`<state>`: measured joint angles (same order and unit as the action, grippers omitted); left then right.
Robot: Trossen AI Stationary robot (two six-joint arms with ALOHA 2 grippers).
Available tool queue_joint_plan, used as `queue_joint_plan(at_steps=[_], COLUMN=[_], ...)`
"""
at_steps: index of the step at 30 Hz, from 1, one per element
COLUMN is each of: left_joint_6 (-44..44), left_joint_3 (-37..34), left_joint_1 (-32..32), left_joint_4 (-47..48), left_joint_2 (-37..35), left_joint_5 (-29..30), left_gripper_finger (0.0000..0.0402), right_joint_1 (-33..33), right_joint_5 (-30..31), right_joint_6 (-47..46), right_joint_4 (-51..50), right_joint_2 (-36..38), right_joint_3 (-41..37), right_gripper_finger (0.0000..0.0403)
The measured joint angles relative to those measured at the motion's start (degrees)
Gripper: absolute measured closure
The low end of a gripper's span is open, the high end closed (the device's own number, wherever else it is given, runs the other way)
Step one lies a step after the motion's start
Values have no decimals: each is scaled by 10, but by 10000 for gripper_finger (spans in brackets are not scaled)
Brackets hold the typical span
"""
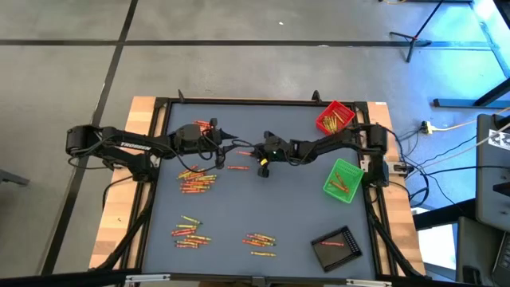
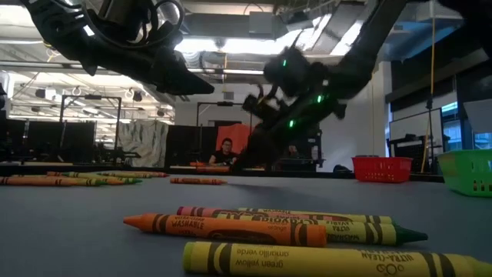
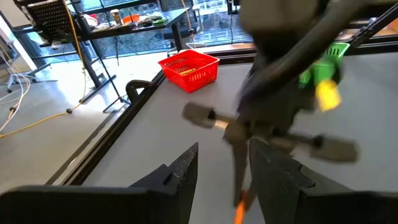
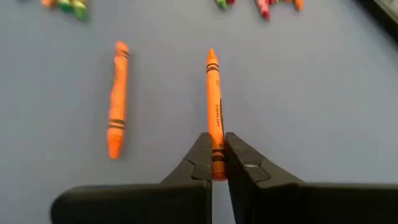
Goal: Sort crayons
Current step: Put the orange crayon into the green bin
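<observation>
Crayons lie in loose heaps on the grey table (image 1: 295,215): one at left centre (image 1: 197,179), two near the front (image 1: 190,231) (image 1: 260,241). My right gripper (image 4: 216,140) is over the table's middle (image 1: 252,151), shut on an orange crayon (image 4: 214,99). A second orange crayon (image 4: 116,99) lies flat on the table beside it. My left gripper (image 3: 224,180) stands open just left of the right one (image 1: 231,146), with nothing between its fingers. My right gripper pinches the orange crayon by its near end (image 4: 217,154) between its two fingertips. The fingers come from the table's right, slanting down, and the crayon juts out ahead in line with them. I cannot tell whether its far tip (image 4: 211,55) is off the table.
A red tray (image 1: 335,117) with crayons stands at the far right, a green tray (image 1: 344,179) at the right, a black tray (image 1: 336,247) at the near right. A few more crayons lie by the left arm (image 1: 209,123). The two grippers are close together.
</observation>
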<state>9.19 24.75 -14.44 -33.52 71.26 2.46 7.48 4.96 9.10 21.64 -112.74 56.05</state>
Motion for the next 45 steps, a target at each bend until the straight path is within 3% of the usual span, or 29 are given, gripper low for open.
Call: queue_joint_plan(at_steps=[5,19,29,38,45], left_joint_6=[0,0,0,0,0], left_joint_3=[0,0,0,0,0], left_joint_1=[0,0,0,0,0], left_joint_4=[0,0,0,0,0], left_joint_2=[0,0,0,0,0], left_joint_5=[0,0,0,0,0], left_gripper_finger=[274,274,274,274,274], right_joint_1=[-25,-88,-139,-178,-184], right_joint_5=[31,70,75,26,-41], right_joint_6=[-7,-144,-320,-504,-599], right_joint_4=[-100,-459,-694,-895,-987], right_joint_2=[74,302,418,513,549], right_joint_3=[0,1,1,1,1], right_gripper_finger=[381,375,375,375,375])
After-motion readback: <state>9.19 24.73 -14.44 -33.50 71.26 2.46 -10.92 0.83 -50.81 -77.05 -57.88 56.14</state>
